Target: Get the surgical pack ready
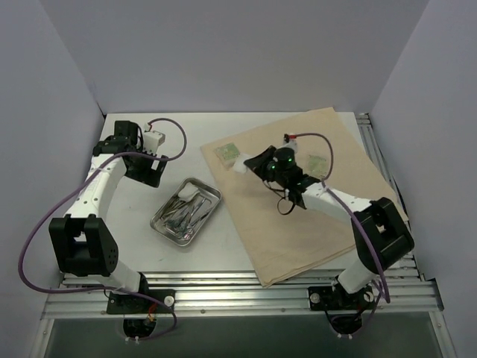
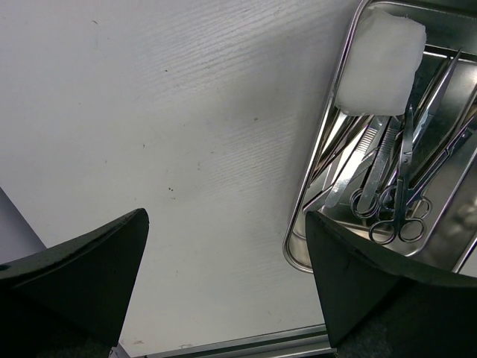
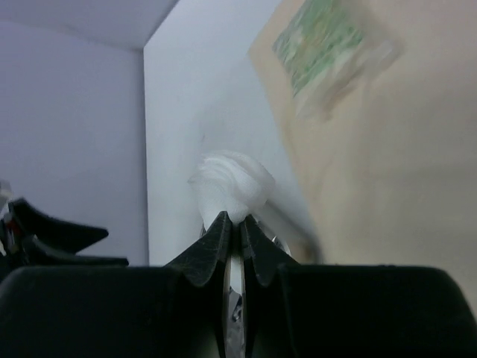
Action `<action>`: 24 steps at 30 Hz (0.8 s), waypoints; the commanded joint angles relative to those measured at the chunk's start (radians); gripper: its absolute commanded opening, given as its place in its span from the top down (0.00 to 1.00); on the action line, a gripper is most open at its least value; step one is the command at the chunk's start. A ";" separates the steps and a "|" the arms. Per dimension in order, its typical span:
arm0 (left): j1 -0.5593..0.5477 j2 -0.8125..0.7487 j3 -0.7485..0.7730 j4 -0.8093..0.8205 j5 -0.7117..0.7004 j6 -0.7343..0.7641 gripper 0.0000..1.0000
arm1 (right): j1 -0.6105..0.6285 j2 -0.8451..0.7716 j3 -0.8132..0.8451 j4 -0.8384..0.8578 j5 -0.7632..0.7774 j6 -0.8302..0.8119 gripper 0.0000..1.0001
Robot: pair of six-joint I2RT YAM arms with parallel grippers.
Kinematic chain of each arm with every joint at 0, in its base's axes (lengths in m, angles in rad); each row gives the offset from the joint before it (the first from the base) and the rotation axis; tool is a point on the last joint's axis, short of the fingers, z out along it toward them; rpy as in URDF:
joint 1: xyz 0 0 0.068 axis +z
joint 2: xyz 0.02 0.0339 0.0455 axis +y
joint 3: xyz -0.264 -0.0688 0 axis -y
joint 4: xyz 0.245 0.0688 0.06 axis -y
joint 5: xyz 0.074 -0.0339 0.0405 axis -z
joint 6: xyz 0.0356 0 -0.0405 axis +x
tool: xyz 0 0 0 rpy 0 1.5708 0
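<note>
While a white gauze square (image 3: 231, 183) is gripped in the closed jaws of the right gripper (image 1: 244, 165) over the left edge of the tan cloth (image 1: 313, 224), the steel tray (image 1: 215, 195) lies mid-bench (image 1: 216, 253), toward the near left corner from those jaws. Jaws of the left gripper (image 2: 225, 216) are open and empty.

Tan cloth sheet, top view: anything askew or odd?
The tan cloth sheet lies rotated against the white table, its near corner overhanging the metal rails. Nothing spilled: instruments sit inside the shiny steel tray, white gauze square held in the right gripper.
</note>
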 commanded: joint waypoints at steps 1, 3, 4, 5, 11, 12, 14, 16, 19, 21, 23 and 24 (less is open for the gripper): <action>-0.003 -0.045 -0.009 0.031 0.029 -0.011 0.04 | 0.147 0.063 -0.013 0.152 0.188 0.243 1.00; -0.003 -0.052 -0.027 0.031 0.026 -0.010 0.04 | 0.252 0.106 0.016 0.166 0.219 0.267 1.00; -0.003 -0.065 -0.032 0.033 0.021 -0.010 0.04 | 0.276 0.152 0.053 0.164 0.228 0.271 1.00; -0.003 -0.072 -0.047 0.034 0.020 -0.008 0.04 | 0.318 0.178 0.072 0.147 0.240 0.282 1.00; -0.002 -0.131 -0.093 0.053 0.024 0.004 0.04 | 0.372 0.344 0.181 0.129 0.185 0.305 1.00; -0.002 -0.137 -0.101 0.053 0.021 0.004 0.04 | 0.382 0.356 0.185 0.132 0.185 0.310 1.00; -0.002 -0.141 -0.107 0.056 0.020 0.006 0.04 | 0.393 0.381 0.202 0.123 0.196 0.317 1.00; -0.002 -0.145 -0.116 0.056 0.020 0.006 0.04 | 0.405 0.398 0.214 0.106 0.221 0.320 1.00; -0.002 -0.148 -0.117 0.062 0.024 0.004 0.04 | 0.407 0.415 0.237 0.091 0.242 0.325 1.00; -0.002 -0.149 -0.116 0.064 0.026 0.004 0.04 | 0.407 0.418 0.247 0.071 0.268 0.330 1.00; -0.002 -0.149 -0.116 0.062 0.026 0.004 0.04 | 0.407 0.419 0.247 0.045 0.280 0.339 1.00; -0.002 -0.148 -0.114 0.064 0.024 0.004 0.04 | 0.407 0.422 0.245 0.022 0.283 0.349 1.00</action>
